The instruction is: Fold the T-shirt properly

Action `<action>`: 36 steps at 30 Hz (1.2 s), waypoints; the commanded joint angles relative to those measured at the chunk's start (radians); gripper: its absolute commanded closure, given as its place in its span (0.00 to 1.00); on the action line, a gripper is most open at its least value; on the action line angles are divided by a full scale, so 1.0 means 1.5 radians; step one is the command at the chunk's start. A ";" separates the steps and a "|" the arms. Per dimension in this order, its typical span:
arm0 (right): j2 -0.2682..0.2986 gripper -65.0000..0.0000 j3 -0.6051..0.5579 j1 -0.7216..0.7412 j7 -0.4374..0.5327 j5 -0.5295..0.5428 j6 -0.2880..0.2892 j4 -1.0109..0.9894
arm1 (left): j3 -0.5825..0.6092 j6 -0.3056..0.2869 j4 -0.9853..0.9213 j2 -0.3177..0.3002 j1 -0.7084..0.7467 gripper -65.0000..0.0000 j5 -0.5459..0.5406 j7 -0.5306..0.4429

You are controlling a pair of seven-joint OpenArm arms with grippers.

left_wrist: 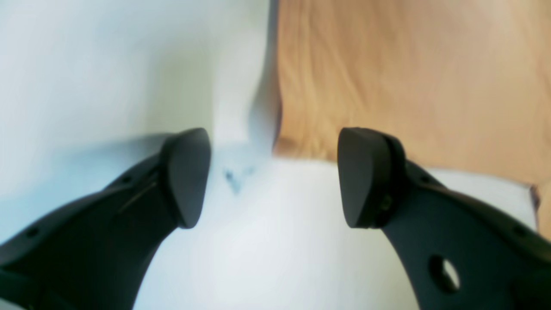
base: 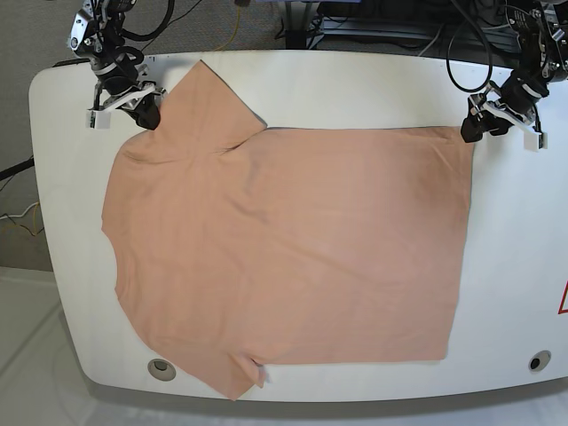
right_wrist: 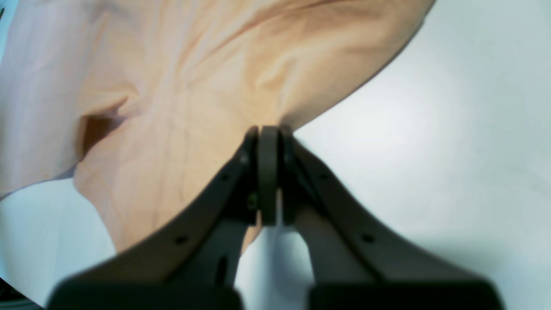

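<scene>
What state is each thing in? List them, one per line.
Peach short-sleeved cotton T-shirt: spread flat on the white table, unfolded.
Left gripper: open, empty, beside the shirt's hem corner.
Right gripper: shut on the T-shirt at its sleeve edge.
White table: bears the shirt.

There is one peach T-shirt [base: 293, 248] spread on one white table [base: 373, 84], with two black grippers over it, the left gripper [base: 473, 127] and the right gripper [base: 149, 114], and two small round holes [base: 161, 366] near the table's front corners.
</scene>
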 commanded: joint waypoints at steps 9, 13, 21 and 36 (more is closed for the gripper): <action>0.006 1.00 0.004 -0.005 -0.003 -0.003 -0.001 0.005 | -0.002 -0.002 -0.027 -0.011 -0.031 0.35 -0.008 -0.012; 0.005 1.00 0.004 -0.002 -0.002 -0.005 0.002 0.007 | -0.003 0.008 -0.024 -0.014 -0.029 0.45 -0.007 -0.006; 0.005 1.00 0.004 -0.005 -0.005 -0.005 0.001 0.005 | -0.008 0.022 -0.019 -0.013 -0.030 0.51 -0.004 -0.008; 0.005 1.00 0.001 -0.006 0.002 -0.002 -0.001 0.005 | 0.021 0.001 -0.044 -0.010 -0.035 0.81 -0.002 -0.018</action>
